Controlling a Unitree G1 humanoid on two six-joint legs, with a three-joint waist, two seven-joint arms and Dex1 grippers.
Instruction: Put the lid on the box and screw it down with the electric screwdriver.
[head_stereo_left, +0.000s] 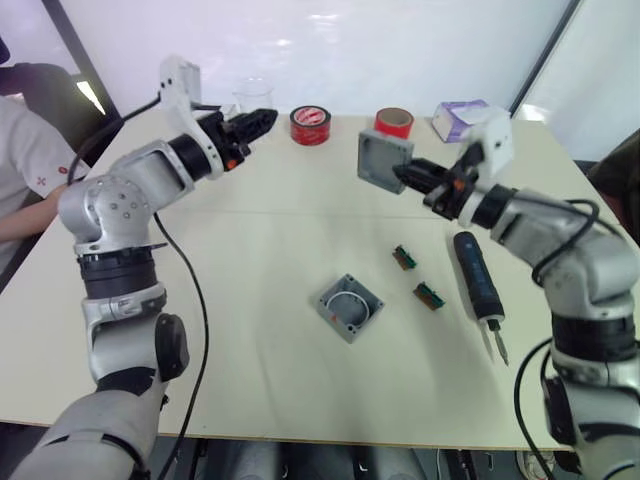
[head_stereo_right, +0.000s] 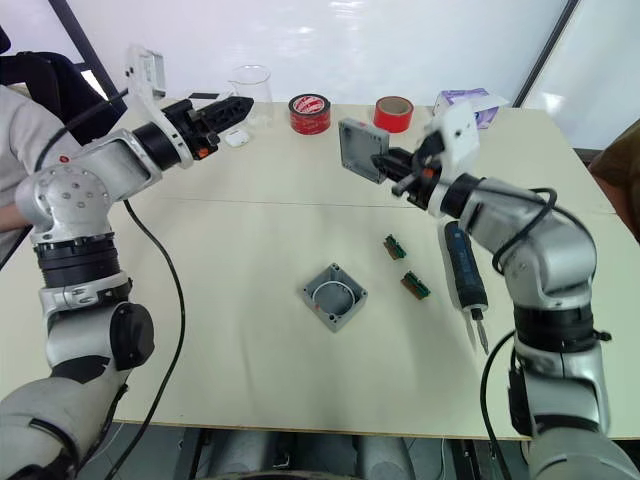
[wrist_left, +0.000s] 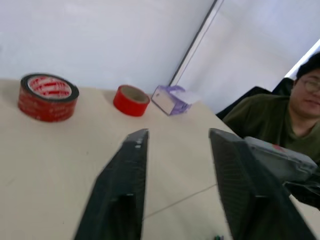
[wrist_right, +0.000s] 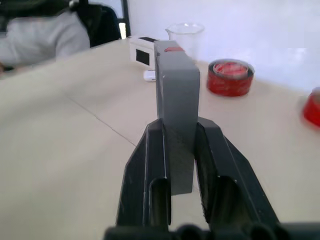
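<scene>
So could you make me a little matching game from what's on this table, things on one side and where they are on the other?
Things:
1. lid
2. box
3. electric screwdriver
4. left gripper

Places or states:
A. lying on the table under the right arm
B. open, holding nothing
C. clamped in the right gripper, off the table
D. standing open mid-table

Pairs: 1-C, 2-D, 3-A, 4-B

far edge: clear beaker (head_stereo_right: 251, 88) | two red tape rolls (head_stereo_left: 311, 124) (head_stereo_left: 394, 122) | purple tissue box (head_stereo_left: 459, 118) far right | two small green circuit boards (head_stereo_left: 404, 258) (head_stereo_left: 429, 295) mid-table
</scene>
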